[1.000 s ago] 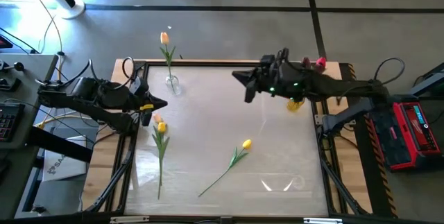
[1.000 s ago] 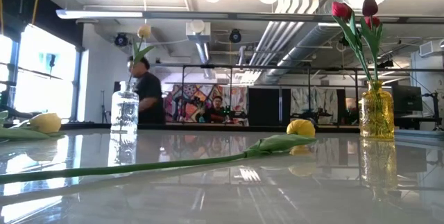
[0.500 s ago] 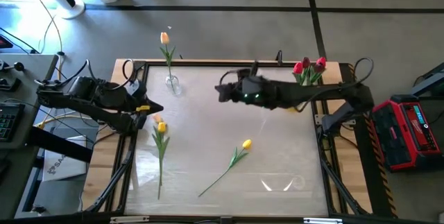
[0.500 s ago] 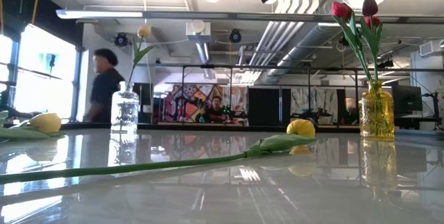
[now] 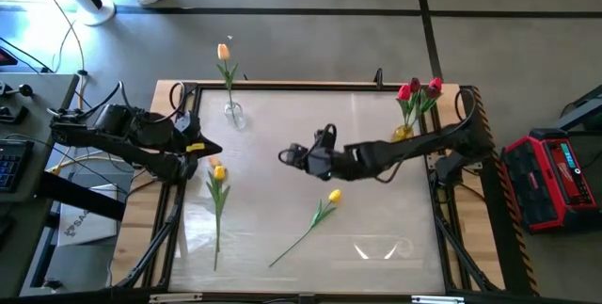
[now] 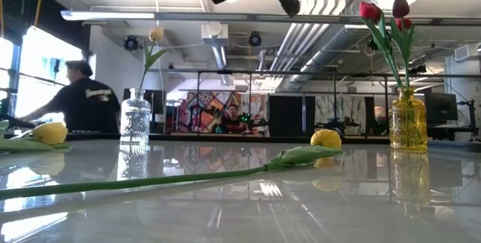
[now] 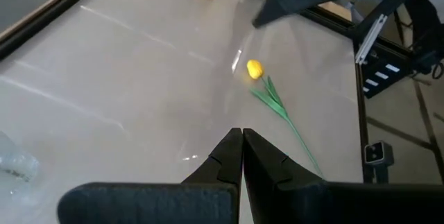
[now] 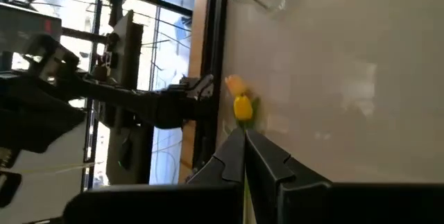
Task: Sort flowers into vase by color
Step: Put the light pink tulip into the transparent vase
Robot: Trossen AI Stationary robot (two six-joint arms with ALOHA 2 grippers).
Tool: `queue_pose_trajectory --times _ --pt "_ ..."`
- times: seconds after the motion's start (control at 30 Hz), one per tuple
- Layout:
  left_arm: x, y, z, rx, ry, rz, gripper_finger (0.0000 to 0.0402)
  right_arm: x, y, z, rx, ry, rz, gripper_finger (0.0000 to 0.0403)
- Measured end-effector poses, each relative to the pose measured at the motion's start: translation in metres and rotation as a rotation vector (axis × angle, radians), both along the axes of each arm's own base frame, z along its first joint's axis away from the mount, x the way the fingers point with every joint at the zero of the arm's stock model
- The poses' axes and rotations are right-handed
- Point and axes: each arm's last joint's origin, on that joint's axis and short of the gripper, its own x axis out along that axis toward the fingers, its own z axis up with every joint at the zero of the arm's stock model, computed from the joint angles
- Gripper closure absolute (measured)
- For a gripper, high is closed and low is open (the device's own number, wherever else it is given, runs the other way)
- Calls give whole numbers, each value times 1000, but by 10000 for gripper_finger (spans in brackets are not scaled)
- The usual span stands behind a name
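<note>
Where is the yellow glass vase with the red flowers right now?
In the high view the yellow vase stands near the table's far right corner, holding the red tulips, just behind the right arm; the low view shows it upright at the right.

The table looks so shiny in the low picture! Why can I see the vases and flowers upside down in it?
Low view: the glossy table mirrors the ceiling lights, the clear vase, the yellow vase and the yellow tulip. High view: pale glare streaks cross the tabletop. Low view: bright windows wash out the left side.
</note>
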Motion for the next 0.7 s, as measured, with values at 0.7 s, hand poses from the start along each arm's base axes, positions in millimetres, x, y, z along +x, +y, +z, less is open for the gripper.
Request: queue_pose_trajectory --times 0.7 --pt "-12 1 -18 -102 245 76 401 -5 42 -14 41 5 -14 402"
